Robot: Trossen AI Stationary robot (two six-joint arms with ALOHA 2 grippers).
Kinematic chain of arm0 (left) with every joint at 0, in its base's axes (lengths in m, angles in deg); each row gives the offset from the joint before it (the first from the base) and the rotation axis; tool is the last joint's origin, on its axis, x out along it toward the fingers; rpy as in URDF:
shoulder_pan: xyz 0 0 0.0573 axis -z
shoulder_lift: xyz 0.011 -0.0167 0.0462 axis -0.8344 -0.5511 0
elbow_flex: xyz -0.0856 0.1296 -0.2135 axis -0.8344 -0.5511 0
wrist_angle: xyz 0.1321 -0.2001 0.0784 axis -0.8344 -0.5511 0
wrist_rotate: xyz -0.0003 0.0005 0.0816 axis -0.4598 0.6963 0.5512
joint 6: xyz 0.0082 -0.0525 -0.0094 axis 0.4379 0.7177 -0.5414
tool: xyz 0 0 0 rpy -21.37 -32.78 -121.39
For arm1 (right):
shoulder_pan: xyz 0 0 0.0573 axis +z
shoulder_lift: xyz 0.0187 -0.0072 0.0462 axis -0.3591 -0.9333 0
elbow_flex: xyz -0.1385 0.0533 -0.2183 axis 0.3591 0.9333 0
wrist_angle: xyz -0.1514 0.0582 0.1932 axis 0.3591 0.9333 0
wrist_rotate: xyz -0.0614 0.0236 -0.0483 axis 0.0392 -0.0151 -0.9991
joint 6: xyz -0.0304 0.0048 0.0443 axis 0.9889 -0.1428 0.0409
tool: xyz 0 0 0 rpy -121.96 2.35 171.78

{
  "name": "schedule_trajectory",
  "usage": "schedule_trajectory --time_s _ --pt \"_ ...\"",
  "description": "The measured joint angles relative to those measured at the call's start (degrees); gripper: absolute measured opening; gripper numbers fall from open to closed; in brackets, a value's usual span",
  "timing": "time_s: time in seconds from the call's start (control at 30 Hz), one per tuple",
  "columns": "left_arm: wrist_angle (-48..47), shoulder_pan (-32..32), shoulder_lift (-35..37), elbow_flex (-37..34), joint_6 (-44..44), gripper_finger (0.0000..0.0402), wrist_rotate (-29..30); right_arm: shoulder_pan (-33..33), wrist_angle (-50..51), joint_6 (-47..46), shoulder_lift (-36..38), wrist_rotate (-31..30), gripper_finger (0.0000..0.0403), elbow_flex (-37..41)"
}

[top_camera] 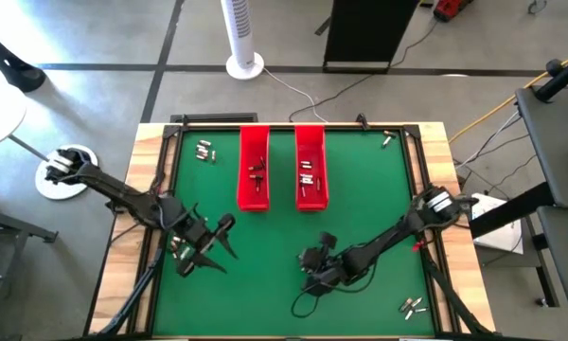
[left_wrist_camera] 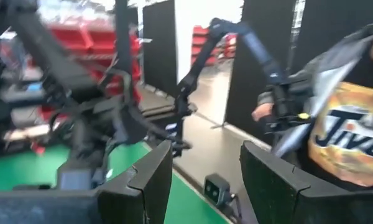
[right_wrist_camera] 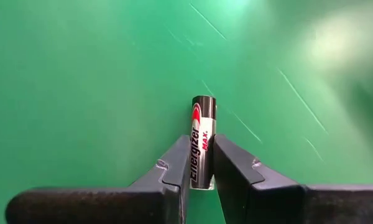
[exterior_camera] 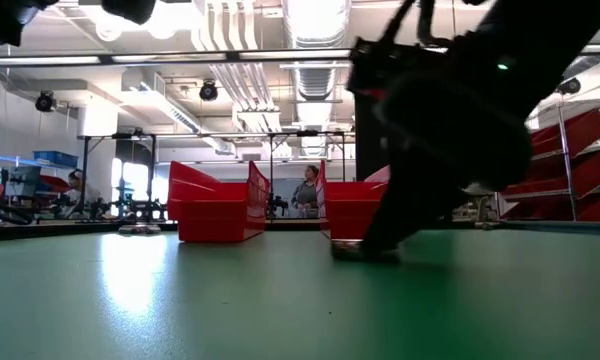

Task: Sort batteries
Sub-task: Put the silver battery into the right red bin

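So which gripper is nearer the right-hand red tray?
Right. The right gripper, shut on a battery, sits just in front of that tray; the left gripper, open, is farther off beyond the other tray.

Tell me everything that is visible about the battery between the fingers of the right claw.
The battery is a slim cylinder with a black and silvery wrapper and a red band; "Energizer MAX" is printed along its length. One dark end points away from the wrist. The right claw is shut on it, one finger pressing each long side. It is just above or on the green mat, near the front middle of the table; contact cannot be told.
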Motion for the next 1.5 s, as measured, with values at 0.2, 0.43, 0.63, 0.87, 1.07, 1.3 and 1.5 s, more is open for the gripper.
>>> schedule_trajectory --time_s 0.2,0.43,0.63,0.87,1.07,1.3,1.5 --pt "0.57 3.82 -3.8 0.0 1.78 0.0168 7.8 0.25 -0.04 -0.4 -2.87 -0.75 0.0055 -3.06" --pt "0.67 4.75 -5.35 -0.07 4.04 0.0168 8.27 0.21 0.5 0.73 -2.55 1.55 0.0089 -2.96" --pt "0.98 5.57 -5.55 -0.07 3.03 0.0168 8.27 0.17 -3.61 -1.75 -3.86 -1.56 0.0119 -1.74" --pt "0.98 5.57 -4.73 -0.07 1.76 0.0168 8.27 0.16 -7.56 -1.72 -6.52 -2.19 0.0113 -1.64" --pt "0.93 5.55 -3.57 -0.07 0.74 0.0168 8.56 0.13 -5.12 -0.69 -6.41 -0.71 0.0073 -2.01" --pt "-2.17 5.51 -1.2 -0.08 -1.24 0.0168 8.73 -0.67 -2.51 1.69 -4.7 2.61 0.004 -2.86" --pt "-4.1 5.13 1.12 -0.11 -3.06 0.0168 11.75 -1.44 -0.46 3.4 -3.04 3.66 0.0056 -4.28"
